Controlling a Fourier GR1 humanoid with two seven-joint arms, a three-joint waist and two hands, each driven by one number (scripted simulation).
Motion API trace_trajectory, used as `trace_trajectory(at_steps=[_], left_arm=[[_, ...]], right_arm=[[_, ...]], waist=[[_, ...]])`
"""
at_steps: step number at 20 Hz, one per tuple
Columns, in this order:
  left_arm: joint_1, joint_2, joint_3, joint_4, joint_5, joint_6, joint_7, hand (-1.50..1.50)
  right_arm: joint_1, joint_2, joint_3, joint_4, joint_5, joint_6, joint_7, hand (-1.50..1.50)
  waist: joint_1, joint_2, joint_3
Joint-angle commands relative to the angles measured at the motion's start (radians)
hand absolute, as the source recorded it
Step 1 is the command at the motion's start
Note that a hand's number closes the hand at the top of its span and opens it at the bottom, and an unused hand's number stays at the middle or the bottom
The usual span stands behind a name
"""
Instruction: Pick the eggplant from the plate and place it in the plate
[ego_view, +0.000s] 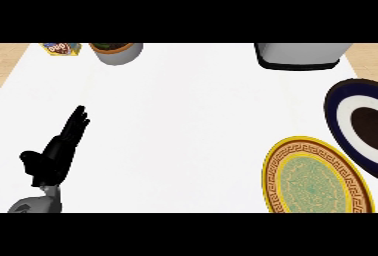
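Observation:
A yellow-rimmed plate (275, 165) with a green patterned centre lies at the lower right of the white counter. Behind it, at the right edge, sits a dark blue plate (336, 112) with a white ring and a brown centre, partly cut off by the view's edge. No eggplant shows anywhere. My left hand (55, 155) rests at the lower left, open, its fingers straight and pointing away from me, far from both plates. My right hand does not appear.
At the counter's far edge stand a grey pot (118, 52) with a plant, a small colourful box (60, 48) to its left, and a white and dark appliance (301, 55) at the far right. Wooden floor shows past the corners.

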Motion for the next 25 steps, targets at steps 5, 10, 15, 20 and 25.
trace_trajectory(at_steps=[5,10,15,20,25], left_arm=[[-0.042,-0.001,0.010,0.050,-0.021,0.010,-0.016,0.00],[-0.014,0.012,0.014,0.001,0.006,-0.025,0.017,0.00],[-0.038,-0.003,0.019,0.085,-0.010,-0.019,-0.047,0.00],[-0.003,-0.041,-0.020,0.017,-0.027,0.002,-0.019,0.00],[0.014,-0.041,-0.018,-0.005,-0.035,0.011,-0.022,0.00]], right_arm=[[0.137,-0.097,-0.218,0.205,-0.223,0.335,-0.185,-1.50],[0.230,-0.183,-0.259,0.437,-0.210,0.553,-0.415,-1.50],[0.229,-0.209,-0.223,0.590,-0.136,0.620,-0.600,-1.50],[0.248,-0.215,-0.197,0.656,-0.090,0.618,-0.673,-1.50],[0.258,-0.204,-0.204,0.662,-0.090,0.601,-0.741,-1.50]], waist=[[-0.004,0.001,0.000],[0.005,0.003,0.003],[0.011,0.007,0.005],[0.017,0.005,0.007],[0.014,0.002,0.007]])
